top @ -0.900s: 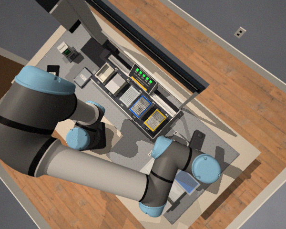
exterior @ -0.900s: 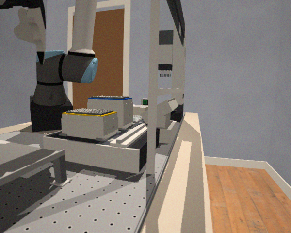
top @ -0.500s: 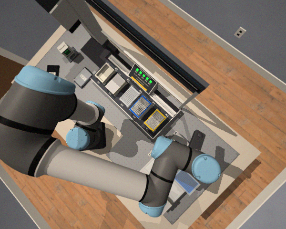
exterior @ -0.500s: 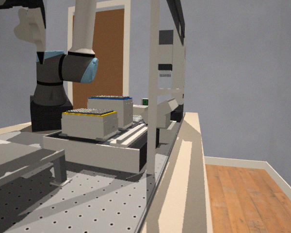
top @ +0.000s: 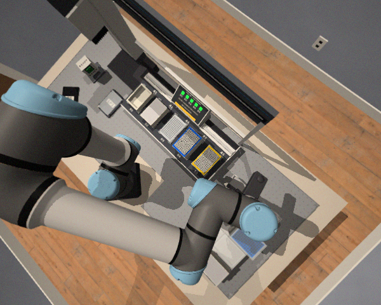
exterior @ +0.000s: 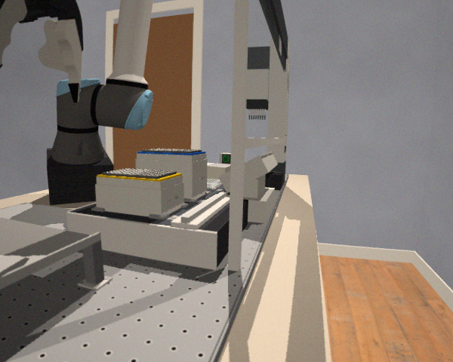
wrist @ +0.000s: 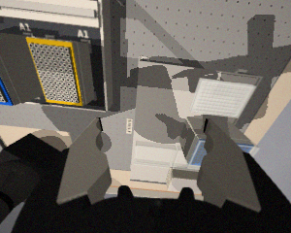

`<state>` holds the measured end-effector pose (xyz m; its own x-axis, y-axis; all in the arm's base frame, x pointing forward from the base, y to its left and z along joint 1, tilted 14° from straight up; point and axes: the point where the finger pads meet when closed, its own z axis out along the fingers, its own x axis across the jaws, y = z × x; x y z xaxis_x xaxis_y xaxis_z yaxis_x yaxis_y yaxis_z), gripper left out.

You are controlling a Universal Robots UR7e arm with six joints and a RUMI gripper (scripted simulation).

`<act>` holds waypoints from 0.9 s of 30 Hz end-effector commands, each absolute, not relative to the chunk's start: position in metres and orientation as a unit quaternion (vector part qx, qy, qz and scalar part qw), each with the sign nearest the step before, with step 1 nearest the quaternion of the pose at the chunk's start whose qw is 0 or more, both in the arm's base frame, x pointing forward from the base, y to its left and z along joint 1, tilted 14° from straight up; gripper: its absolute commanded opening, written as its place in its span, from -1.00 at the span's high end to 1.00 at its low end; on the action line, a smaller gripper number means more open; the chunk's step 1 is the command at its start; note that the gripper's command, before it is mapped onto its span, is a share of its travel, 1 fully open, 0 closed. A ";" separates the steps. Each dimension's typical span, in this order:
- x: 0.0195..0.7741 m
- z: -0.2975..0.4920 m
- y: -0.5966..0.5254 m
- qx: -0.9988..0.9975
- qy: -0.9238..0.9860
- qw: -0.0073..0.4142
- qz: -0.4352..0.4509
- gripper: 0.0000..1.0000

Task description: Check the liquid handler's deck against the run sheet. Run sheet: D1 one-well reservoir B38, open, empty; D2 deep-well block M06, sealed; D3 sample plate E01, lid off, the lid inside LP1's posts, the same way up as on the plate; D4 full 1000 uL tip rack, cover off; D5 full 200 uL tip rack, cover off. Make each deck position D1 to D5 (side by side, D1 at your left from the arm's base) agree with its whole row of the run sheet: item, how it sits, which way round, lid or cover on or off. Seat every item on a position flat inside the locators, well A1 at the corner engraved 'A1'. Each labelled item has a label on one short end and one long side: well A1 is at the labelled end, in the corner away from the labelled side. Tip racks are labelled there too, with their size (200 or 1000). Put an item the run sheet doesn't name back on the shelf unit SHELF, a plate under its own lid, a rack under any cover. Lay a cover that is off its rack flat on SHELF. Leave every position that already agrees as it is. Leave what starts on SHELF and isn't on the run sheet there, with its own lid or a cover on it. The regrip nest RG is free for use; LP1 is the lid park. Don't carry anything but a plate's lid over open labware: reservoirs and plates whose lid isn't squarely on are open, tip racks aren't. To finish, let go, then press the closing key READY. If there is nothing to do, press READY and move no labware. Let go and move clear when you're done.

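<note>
In the wrist view the pincer (wrist: pixel 152 146) hangs over the shelf unit (wrist: pixel 150 92), its two dark fingers spread wide with nothing between them; they stand either side of a pale closed item (wrist: pixel 152 162) on the shelf, not touching it. At about 2 o'clock from the pincer lies a white gridded plate (wrist: pixel 220 97), and at 3 o'clock, close to the right finger, a blue-tinted cover (wrist: pixel 199 152) shows partly. In the top view the deck row runs from 10 o'clock to 4 o'clock across the grey bench (top: pixel 134 144): an open cream reservoir (top: pixel 139 97) first, then a flat-topped sealed block (top: pixel 154 112), then an uncovered sample plate (top: pixel 173 127), then a blue-rimmed tip rack (top: pixel 187 142), and last a yellow-rimmed tip rack (top: pixel 206 159), both racks with tips showing. A grey lid (top: pixel 109 103) lies at 9 o'clock from the reservoir, just beside the deck's end. Farther toward 10 o'clock stands the READY key (top: pixel 89 68) with its green face. The arm's wrist (top: pixel 258 220) covers much of the shelf unit at 5 o'clock from the deck.
</note>
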<state>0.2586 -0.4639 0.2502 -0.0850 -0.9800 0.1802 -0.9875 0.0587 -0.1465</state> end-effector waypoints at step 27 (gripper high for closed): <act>0.236 0.245 -0.332 0.639 -0.759 0.004 0.126 -0.64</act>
